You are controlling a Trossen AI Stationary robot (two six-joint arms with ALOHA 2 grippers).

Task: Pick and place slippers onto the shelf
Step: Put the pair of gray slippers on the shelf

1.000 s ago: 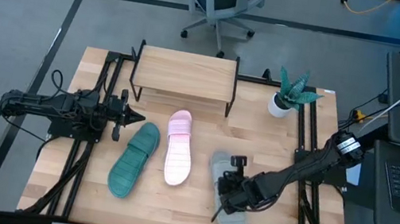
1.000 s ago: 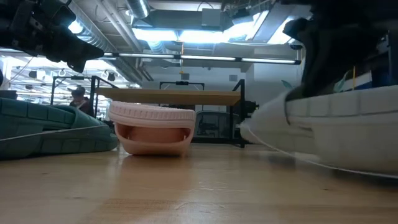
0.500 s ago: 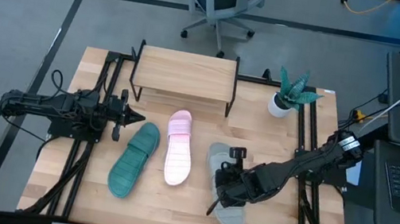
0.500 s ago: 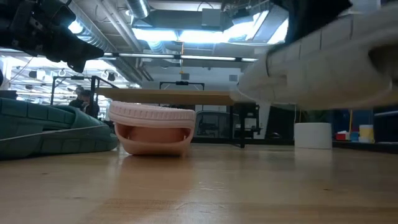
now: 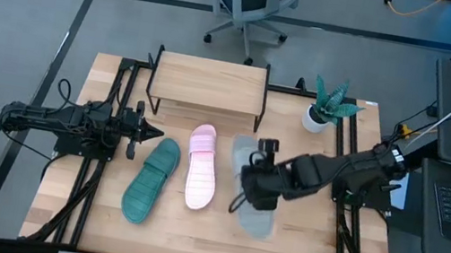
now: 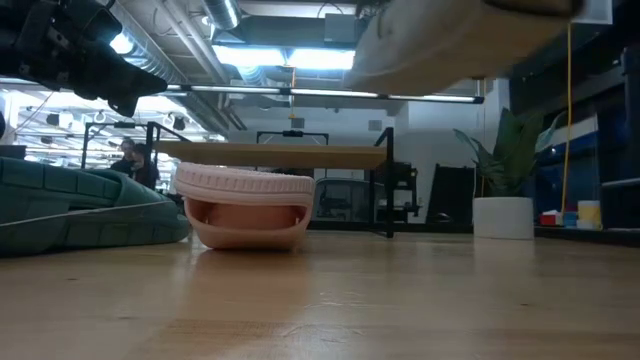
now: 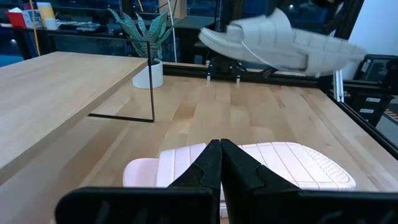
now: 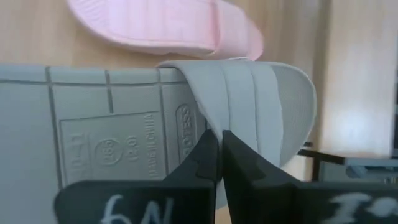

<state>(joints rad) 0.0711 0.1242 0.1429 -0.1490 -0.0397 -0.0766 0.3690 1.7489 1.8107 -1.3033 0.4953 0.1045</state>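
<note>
My right gripper is shut on the grey slipper, which hangs in the air right of the pink slipper. In the low view the grey slipper floats well above the tabletop. The pink slipper and the teal slipper lie flat on the table, side by side. The shelf stands on its black legs at the far edge. My left gripper waits shut at the table's left, above the teal slipper's far end. My right gripper pinches the grey slipper's strap between its two fingers, at the strap's edge close to where it joins the footbed. The fingers come from above. The slipper is lifted clear and sits roughly level, lengthwise near to far.
A potted plant in a white pot stands at the far right, next to the shelf. Black frame rails run along both sides of the table. Bare wood lies near the near edge.
My right gripper has risen with the grey slipper and moved toward the table's far edge and slightly left. The slipper, on the table a second ago, now hangs clear above it. The other slippers and the left arm have stayed put.
</note>
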